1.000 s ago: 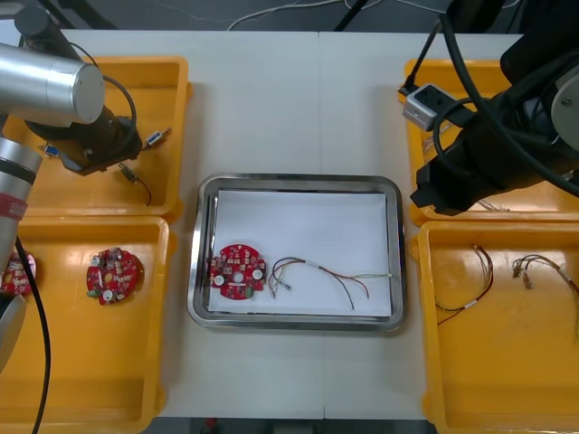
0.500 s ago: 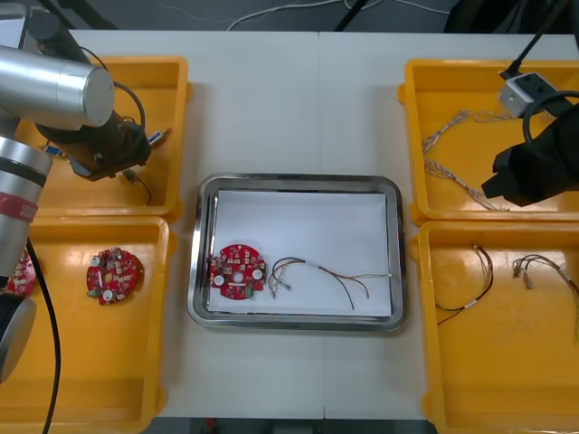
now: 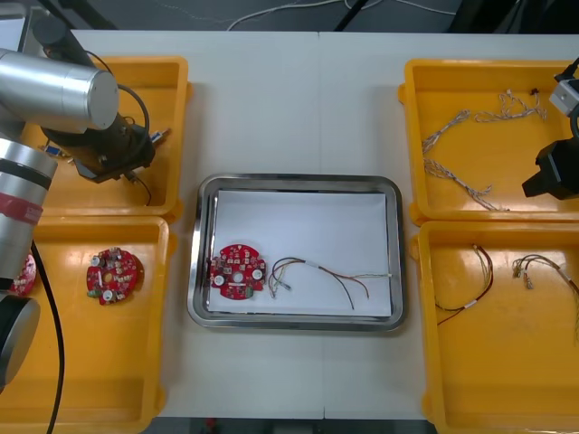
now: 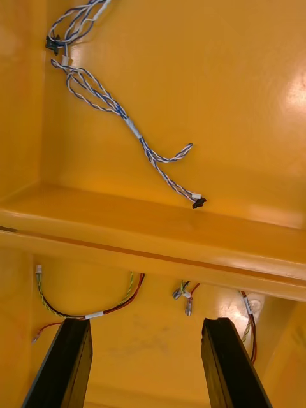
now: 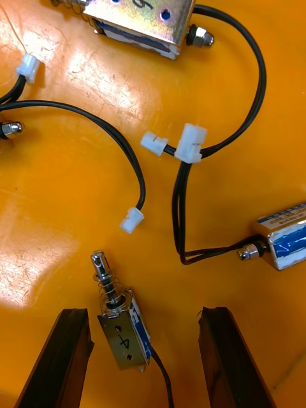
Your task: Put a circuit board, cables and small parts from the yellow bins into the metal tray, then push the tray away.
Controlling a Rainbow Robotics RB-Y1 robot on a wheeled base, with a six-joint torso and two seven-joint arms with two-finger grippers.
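My left gripper (image 5: 143, 312) is open, low over the floor of the back-left yellow bin (image 3: 172, 90). A small metal part (image 5: 122, 330) with a spring pin lies between its fingers (image 5: 62, 357), not gripped. Two more small metal parts (image 5: 141, 18) (image 5: 288, 236) lie farther off, each with its own black cable (image 5: 182, 210). My right gripper (image 4: 146, 322) is open above the wall between the two right bins, holding nothing. A twisted blue and white cable (image 4: 127, 121) lies beyond that wall. The metal tray (image 3: 294, 182) holds a red circuit board (image 3: 238, 271) and a red and yellow cable (image 3: 327, 275).
The front-left bin (image 3: 90, 380) holds a circuit board (image 3: 114, 275); another (image 3: 22, 273) lies at its left edge. Twisted cables (image 3: 457, 172) lie in the back-right bin. Red and yellow cables (image 3: 469, 287) (image 3: 543, 267) lie in the front-right bin. The right arm (image 3: 554, 172) hangs at the right edge.
The right arm has drawn back to the right, uncovering the back-right bin and its twisted cables. The left arm has shifted slightly within the back-left bin.
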